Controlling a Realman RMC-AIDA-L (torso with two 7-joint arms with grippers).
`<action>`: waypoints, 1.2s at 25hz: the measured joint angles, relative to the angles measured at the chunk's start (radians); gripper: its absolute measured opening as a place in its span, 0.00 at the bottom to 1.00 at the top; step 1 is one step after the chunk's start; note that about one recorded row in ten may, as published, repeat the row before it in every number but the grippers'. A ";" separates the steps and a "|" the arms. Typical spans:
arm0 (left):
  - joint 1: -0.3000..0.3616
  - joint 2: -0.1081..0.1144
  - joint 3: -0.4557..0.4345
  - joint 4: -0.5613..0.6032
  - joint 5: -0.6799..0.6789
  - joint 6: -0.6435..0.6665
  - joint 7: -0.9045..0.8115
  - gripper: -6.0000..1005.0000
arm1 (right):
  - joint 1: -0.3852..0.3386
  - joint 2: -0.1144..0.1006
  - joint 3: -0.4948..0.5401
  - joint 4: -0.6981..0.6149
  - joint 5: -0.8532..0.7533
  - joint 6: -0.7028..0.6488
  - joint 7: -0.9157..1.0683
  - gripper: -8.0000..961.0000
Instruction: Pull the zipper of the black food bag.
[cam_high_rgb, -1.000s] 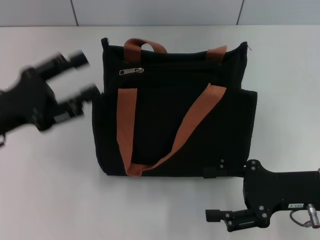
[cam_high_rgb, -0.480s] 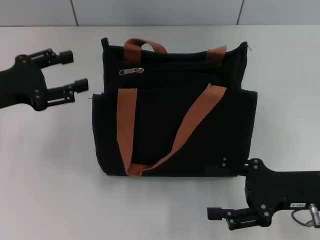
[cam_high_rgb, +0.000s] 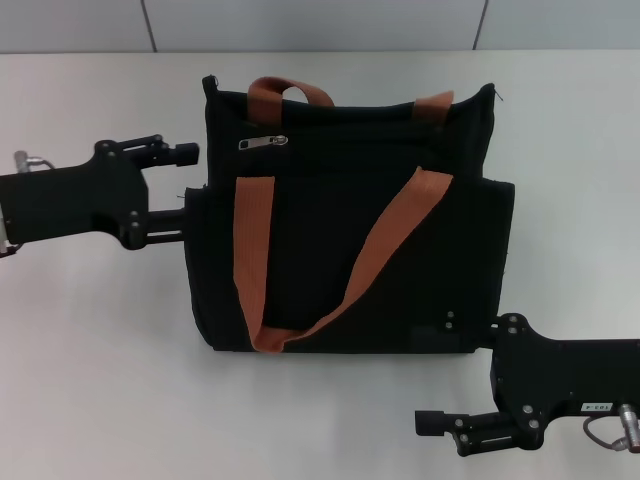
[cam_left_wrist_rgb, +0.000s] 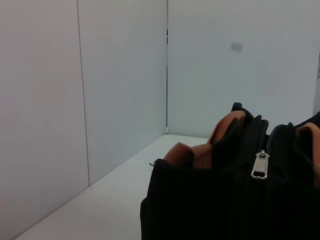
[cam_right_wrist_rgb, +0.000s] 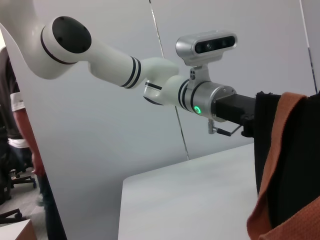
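Standing upright on the counter (cam_high_rgb: 100, 350), the black food bag (cam_high_rgb: 340, 260) has its zipper (cam_high_rgb: 264, 142) unpulled (nothing done); left claw (cam_high_rgb: 185, 190) open beside it, right claw (cam_high_rgb: 432, 424) open below.

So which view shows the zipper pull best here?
The left wrist view: the zipper pull hangs large and unobstructed on the black food bag. The head view shows it small, near the left gripper. The right wrist view misses it.
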 joint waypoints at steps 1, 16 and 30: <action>-0.006 -0.004 0.003 0.000 0.000 -0.008 0.006 0.75 | 0.001 0.000 0.000 0.000 0.000 0.000 0.002 0.87; -0.004 -0.012 0.015 0.004 -0.049 0.025 0.086 0.53 | 0.004 0.000 0.017 0.000 0.000 -0.002 0.007 0.87; 0.018 -0.003 0.012 0.007 -0.114 0.035 0.083 0.03 | 0.006 0.000 0.022 0.000 0.000 -0.002 0.009 0.87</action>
